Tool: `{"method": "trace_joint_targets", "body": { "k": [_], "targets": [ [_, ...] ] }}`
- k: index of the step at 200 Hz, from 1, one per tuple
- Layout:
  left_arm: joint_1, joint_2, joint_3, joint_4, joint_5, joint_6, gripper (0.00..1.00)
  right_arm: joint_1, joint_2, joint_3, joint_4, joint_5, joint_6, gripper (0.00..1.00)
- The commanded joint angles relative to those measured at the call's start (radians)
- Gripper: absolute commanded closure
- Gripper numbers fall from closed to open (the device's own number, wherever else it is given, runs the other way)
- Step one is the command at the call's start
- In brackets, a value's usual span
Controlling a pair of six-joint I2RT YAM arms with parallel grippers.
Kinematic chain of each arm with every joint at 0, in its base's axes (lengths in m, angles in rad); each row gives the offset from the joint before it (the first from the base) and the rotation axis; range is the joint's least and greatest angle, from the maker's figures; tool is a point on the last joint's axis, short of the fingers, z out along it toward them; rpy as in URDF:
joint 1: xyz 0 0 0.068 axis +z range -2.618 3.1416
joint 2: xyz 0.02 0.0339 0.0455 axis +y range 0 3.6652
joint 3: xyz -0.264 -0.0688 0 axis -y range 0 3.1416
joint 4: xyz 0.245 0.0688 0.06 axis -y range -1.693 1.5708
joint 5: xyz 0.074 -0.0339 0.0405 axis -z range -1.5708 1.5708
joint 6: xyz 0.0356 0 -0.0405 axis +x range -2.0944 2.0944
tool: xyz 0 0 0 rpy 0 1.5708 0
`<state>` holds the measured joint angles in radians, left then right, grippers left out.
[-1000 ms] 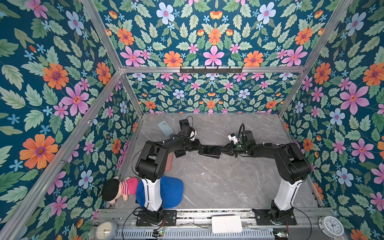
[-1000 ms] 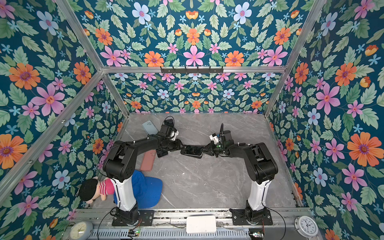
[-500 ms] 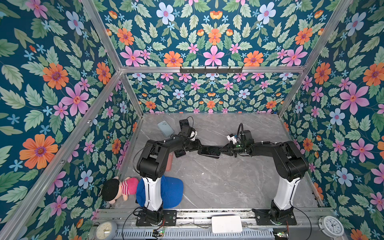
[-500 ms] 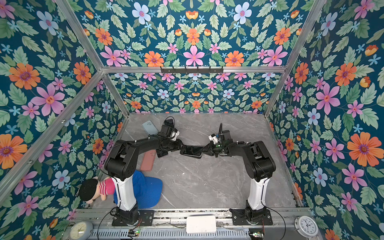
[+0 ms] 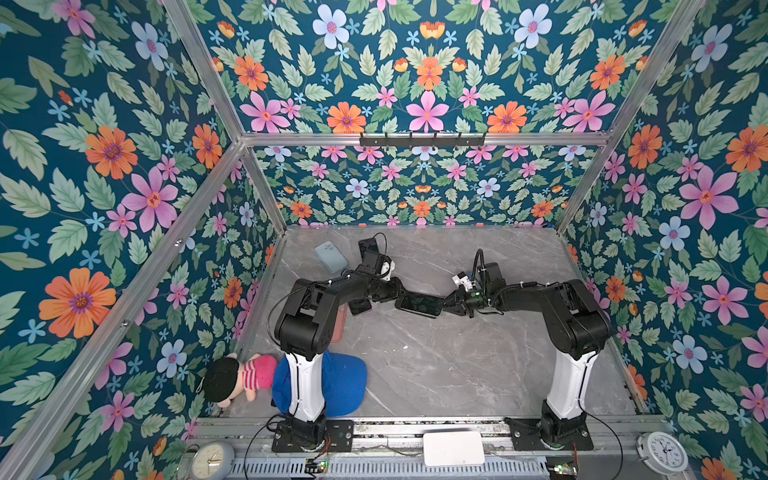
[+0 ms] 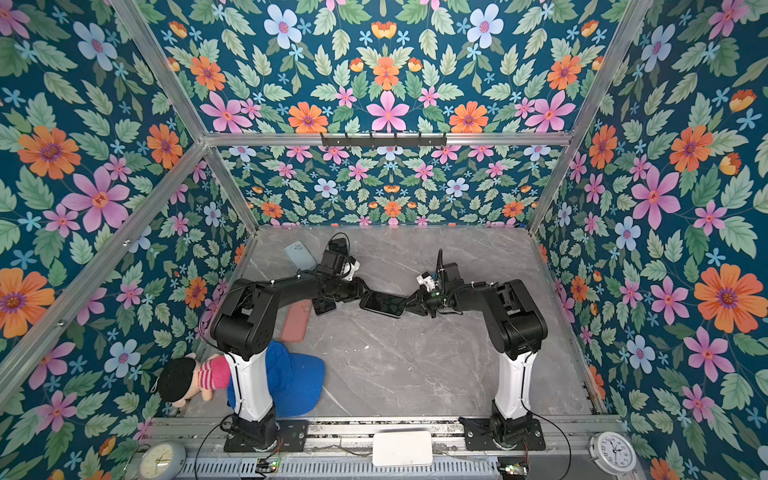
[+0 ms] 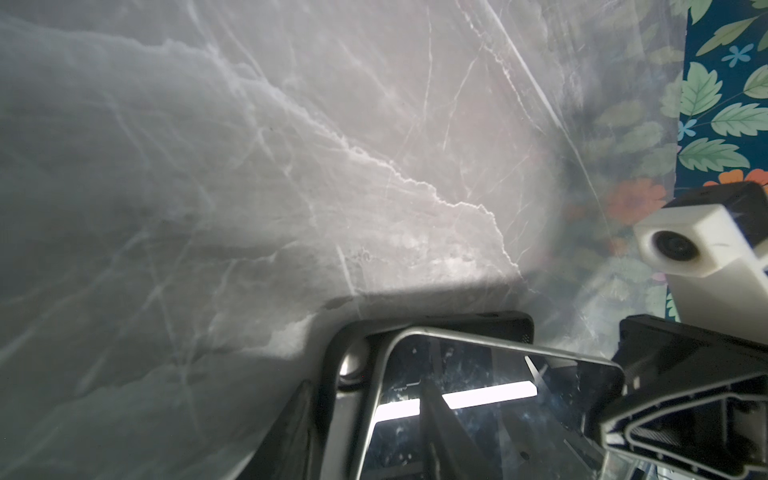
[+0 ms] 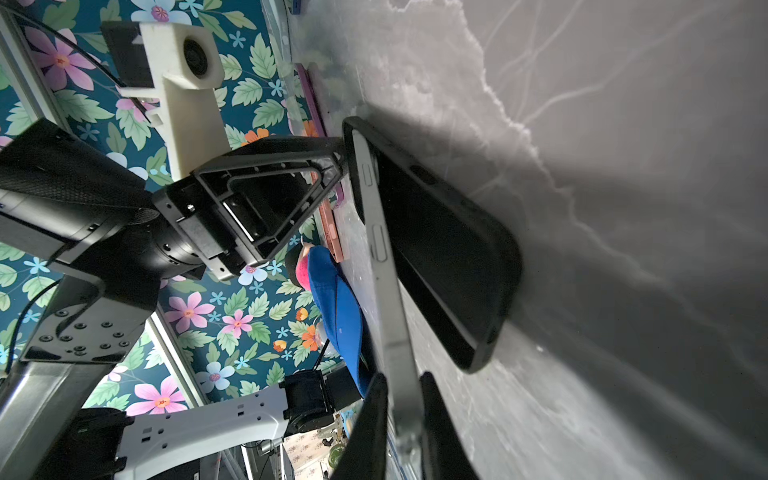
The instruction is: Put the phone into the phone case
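The phone (image 8: 386, 266) is held above the middle of the desk (image 5: 415, 365), spanning the gap between the two arms in both top views. The right tool (image 8: 402, 388) is closed almost fully on the phone's free end, one finger on the glass and one on the back, and it grips only a short strip. The phone's other end sits in the end of the black case (image 8: 449, 257). From there the two spread apart like a hinge, so the rest of the case hangs clear of the phone and low over the desk; I cannot tell whether it touches. The left tool (image 5: 397, 292) is partly closed at the joined end. In the left wrist view one finger lies over the screen and the other outside the case wall, so it seems to clamp case and phone corner together.

The phone looks stiff, thin and dense, with slick glass and a smooth metal rim. Pinched at one end, it probably swivels or slips under a hard push. The flat faces are the better hold, away from the side buttons. The case looks light, rubbery and grippy, and its lips likely flex over the corners. It is best held by an end wall, with the open rim left free. The glass is the fragile part, so any pressing should be even.
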<state>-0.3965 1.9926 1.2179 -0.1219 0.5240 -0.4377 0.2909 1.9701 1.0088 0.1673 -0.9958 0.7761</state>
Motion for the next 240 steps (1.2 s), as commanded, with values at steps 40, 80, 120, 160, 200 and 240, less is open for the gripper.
{"method": "trace_joint_targets", "body": {
  "k": [40, 80, 120, 160, 200, 240],
  "targets": [
    [0.0, 0.013, -0.009, -0.006, 0.001, -0.004, 0.56, 0.002, 0.02, 0.02, -0.006, -0.037, -0.034, 0.89],
    [0.0, 0.011, -0.018, 0.002, 0.002, -0.008, 0.56, 0.003, 0.034, 0.023, 0.004, -0.038, -0.023, 0.89],
    [0.0, 0.002, -0.028, 0.004, 0.001, -0.01, 0.56, 0.004, 0.053, 0.019, 0.032, -0.038, 0.002, 0.89],
    [-0.001, -0.012, -0.044, 0.006, -0.001, -0.012, 0.56, 0.003, 0.057, 0.014, 0.044, -0.027, 0.013, 0.89],
    [0.0, -0.023, -0.065, 0.014, -0.002, -0.014, 0.56, 0.005, 0.062, 0.011, 0.046, -0.016, 0.017, 0.88],
    [0.0, -0.026, -0.073, 0.024, 0.001, -0.017, 0.56, 0.014, 0.072, 0.016, 0.047, -0.011, 0.018, 0.87]
  ]
}}
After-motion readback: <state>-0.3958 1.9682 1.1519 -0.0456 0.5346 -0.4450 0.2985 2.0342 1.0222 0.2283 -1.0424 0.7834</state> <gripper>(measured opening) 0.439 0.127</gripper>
